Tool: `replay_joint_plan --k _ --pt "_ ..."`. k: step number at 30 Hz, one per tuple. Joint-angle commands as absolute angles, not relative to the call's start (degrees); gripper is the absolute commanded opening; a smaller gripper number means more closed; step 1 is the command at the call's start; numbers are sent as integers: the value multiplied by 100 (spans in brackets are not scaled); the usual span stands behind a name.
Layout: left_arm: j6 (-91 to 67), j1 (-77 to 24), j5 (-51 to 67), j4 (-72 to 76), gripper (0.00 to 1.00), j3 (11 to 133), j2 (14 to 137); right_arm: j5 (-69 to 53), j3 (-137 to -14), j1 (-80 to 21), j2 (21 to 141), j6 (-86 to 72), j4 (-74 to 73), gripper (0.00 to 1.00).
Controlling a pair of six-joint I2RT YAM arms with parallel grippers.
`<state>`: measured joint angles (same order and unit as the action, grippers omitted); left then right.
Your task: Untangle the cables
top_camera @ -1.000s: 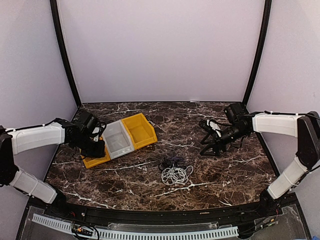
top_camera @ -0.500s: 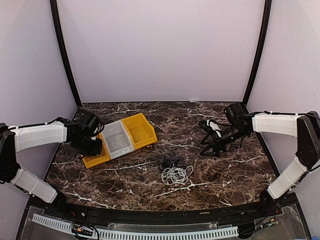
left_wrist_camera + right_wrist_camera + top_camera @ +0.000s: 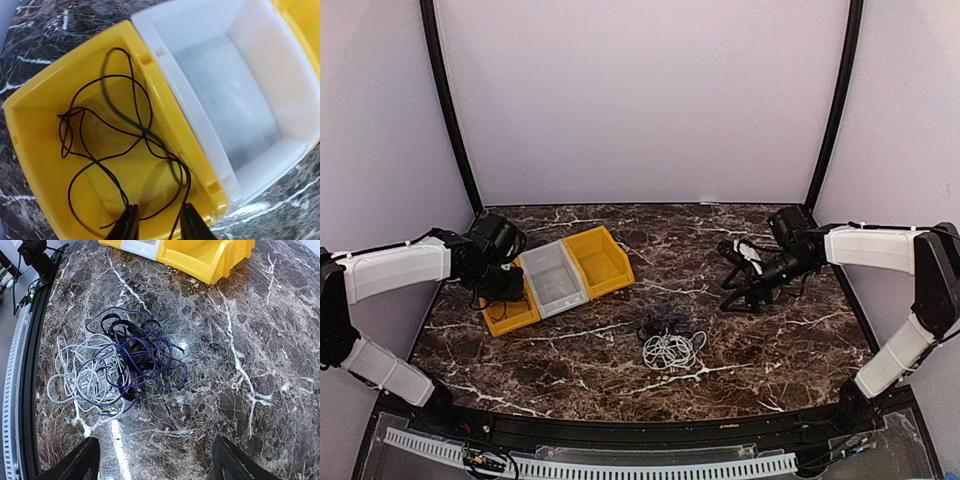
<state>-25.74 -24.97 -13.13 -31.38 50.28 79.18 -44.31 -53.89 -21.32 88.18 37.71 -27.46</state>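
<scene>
A tangle of cables (image 3: 668, 340), white, purple and black, lies on the marble table in front of centre. It also shows in the right wrist view (image 3: 115, 365). A thin black cable (image 3: 115, 145) lies in loose loops inside the left yellow bin (image 3: 30, 165). My left gripper (image 3: 159, 227) hovers open over that bin's near end, and a strand runs past its right finger (image 3: 192, 225). In the top view the left gripper (image 3: 503, 283) is over the bin. My right gripper (image 3: 740, 295) is wide open and empty, above the table right of the tangle.
Three bins stand in a row at the left: the yellow one with the black cable (image 3: 510, 315), a clear white one (image 3: 555, 280) and another yellow one (image 3: 600, 262). The black table rim (image 3: 30, 390) runs close to the left of the tangle in the right wrist view.
My left gripper has drawn back and up, away from the front of the left yellow bin. The black cable stays in the bin. The right arm has not moved.
</scene>
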Motion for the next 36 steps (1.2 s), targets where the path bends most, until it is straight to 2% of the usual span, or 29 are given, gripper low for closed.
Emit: replay_joint_plan --k 1,6,13,22,27,36 --pt "-2540 -2470 -1559 -3635 37 5329 7302 -4522 -5496 -2114 8818 3850 -2793 79" --pt "-2293 -2543 -1337 -3688 42 5586 6938 -4527 -5509 -2144 8874 3859 -2811 79" --pt "-2113 -3769 -390 -2310 44 5620 6908 -4410 -5538 -2184 8890 3768 -2743 79" --pt "-2595 -4846 271 -999 40 5635 8381 -4365 -5538 -2232 9001 3692 -2714 79" --pt "-3129 -5040 696 -473 40 5651 9189 -4280 -5534 -2267 9073 3696 -2702 79" --pt "-3674 -5098 1545 412 40 5585 9949 -4237 -5558 -2302 9149 3700 -2719 80"
